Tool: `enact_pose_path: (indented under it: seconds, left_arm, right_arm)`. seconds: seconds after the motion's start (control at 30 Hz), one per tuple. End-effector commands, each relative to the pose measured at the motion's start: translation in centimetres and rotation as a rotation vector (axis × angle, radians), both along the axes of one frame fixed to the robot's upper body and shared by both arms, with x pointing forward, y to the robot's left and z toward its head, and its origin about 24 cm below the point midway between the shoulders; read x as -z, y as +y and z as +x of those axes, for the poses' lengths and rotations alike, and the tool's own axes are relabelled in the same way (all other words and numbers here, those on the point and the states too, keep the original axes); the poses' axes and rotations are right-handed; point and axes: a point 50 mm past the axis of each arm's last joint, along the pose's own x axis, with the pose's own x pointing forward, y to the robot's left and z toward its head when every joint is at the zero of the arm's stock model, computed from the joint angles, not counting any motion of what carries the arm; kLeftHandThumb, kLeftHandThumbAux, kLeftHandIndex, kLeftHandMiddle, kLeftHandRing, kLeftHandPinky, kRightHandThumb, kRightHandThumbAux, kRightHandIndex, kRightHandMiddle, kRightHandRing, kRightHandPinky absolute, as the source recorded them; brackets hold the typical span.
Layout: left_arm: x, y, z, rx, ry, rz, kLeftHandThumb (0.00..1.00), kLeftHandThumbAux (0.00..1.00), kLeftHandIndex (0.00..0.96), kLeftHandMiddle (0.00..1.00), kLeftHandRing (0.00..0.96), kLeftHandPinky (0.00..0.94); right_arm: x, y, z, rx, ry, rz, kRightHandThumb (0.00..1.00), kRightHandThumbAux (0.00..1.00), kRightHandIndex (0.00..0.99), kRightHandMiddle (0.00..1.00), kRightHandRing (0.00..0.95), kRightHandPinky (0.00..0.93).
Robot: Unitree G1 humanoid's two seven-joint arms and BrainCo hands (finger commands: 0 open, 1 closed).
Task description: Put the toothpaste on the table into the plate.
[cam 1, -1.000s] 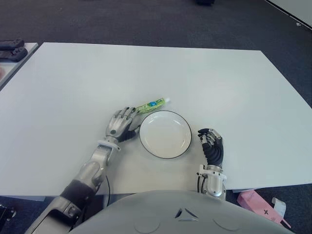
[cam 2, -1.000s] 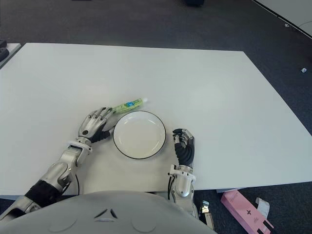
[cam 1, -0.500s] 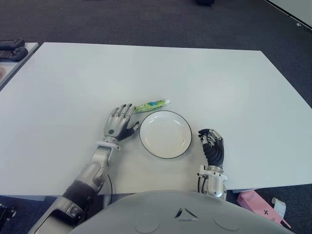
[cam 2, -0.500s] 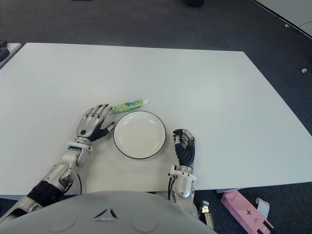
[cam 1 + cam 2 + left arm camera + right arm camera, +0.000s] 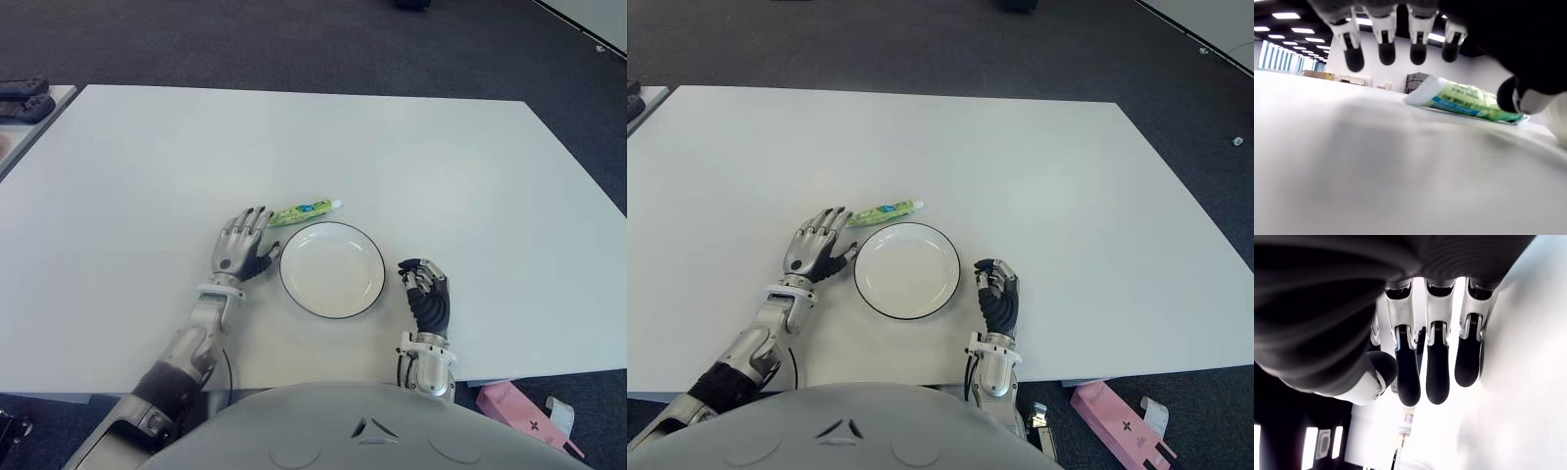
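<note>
— Reaching for the tube, was it? How did the left robot hand [image 5: 240, 251] stand?

— It showed on the table [image 5: 147, 166] just left of the plate [image 5: 332, 268], fingers spread and extended, holding nothing. Its fingertips [image 5: 1386, 53] hung above the surface, just short of the toothpaste tube [image 5: 305, 211], which lay flat beyond the plate's far rim, cap end pointing away to the right.

— So how should the grasp have gone?

— In my judgement, the hand needed to move forward until the tube's flat end sat under the palm, then close thumb against fingers across its width. A low, flat tube slips easily; pinching from both sides would beat pressing down on it.

— And the right robot hand [image 5: 997, 294]?

— Idle, just right of the plate, fingers curled with nothing in them.

— Anything in the way?

— The plate's rim lay close to the tube, so the thumb could have knocked it. A pink box [image 5: 517, 406] lay on the floor off the table's near right corner, and dark objects [image 5: 22, 98] sat on another surface at far left; both were well clear.
</note>
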Motion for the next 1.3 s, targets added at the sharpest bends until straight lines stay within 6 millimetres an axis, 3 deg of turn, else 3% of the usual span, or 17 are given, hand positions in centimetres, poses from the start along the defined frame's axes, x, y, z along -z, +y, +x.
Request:
enact_pose_path:
  seconds: [0.03,0.37,0.9,1.3]
  left_arm:
    - [0.7,-0.4,-0.5,-0.003,-0.008,-0.021,0.497,0.34,0.0,0.03,0.064,0.16]
    - [0.5,-0.7,0.1,-0.01,-0.105,-0.028,0.489,0.367,0.0,0.034,0.081,0.203]
    - [0.3,-1.1,1.6,0.115,-0.015,0.065,0.475,0.376,0.0,0.048,0.051,0.099]
    - [0.2,-1.3,3.9,0.234,0.077,0.179,0.482,0.334,0.0,0.046,0.038,0.095]
  right_arm:
    - [0.4,0.1,-0.1,0.003,0.033,0.011,0.703,0.73,0.425,0.467,0.457,0.448]
    - [0.4,0.3,0.0,0.005,0.038,0.012,0.704,0.73,0.424,0.465,0.458,0.445]
    - [0.4,0.4,0.1,0.013,0.039,0.017,0.706,0.729,0.425,0.467,0.461,0.459]
    - [0.5,0.3,0.1,0.007,0.038,0.008,0.705,0.729,0.425,0.466,0.454,0.443]
